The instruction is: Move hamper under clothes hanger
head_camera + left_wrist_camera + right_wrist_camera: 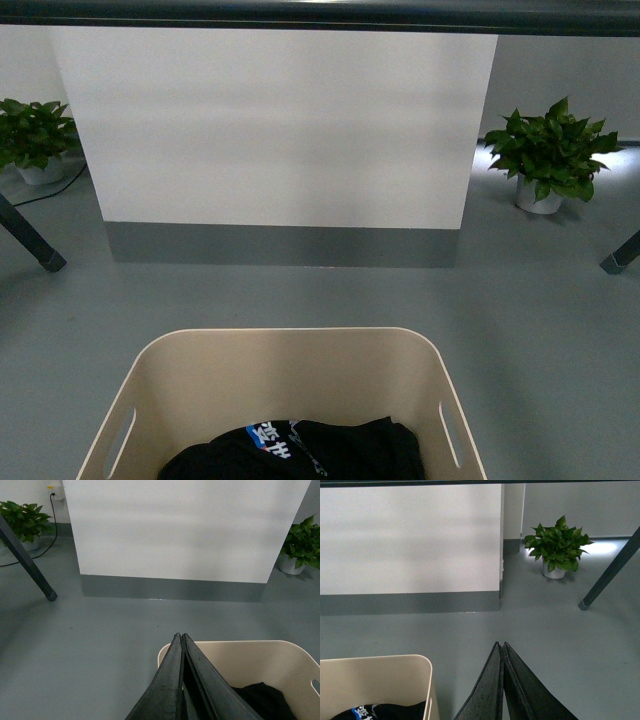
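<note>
Hamper [290,375] sits on the grey floor [540,330], at the near edge of the front view, beige, rim rounded. A black garment [300,450] with a blue and white printed patch lies in its bottom. Slot handles show in both short ends.

Clothes hanger [320,14]: dark top bar runs across above the hamper; one slanted leg foot stands on the floor far to each side of the hamper, beyond its far rim. Hamper lies between those legs, below the bar.

White wall panel [280,125] with a grey base strip stands past the hamper. A potted plant [548,155] sits on the floor beyond each hanger leg.

Left gripper [181,637]: fingers pressed together, nothing held, tips over the hamper's rim.

Right gripper [501,646]: fingers together, empty, beside the hamper and clear of it, over bare floor.
</note>
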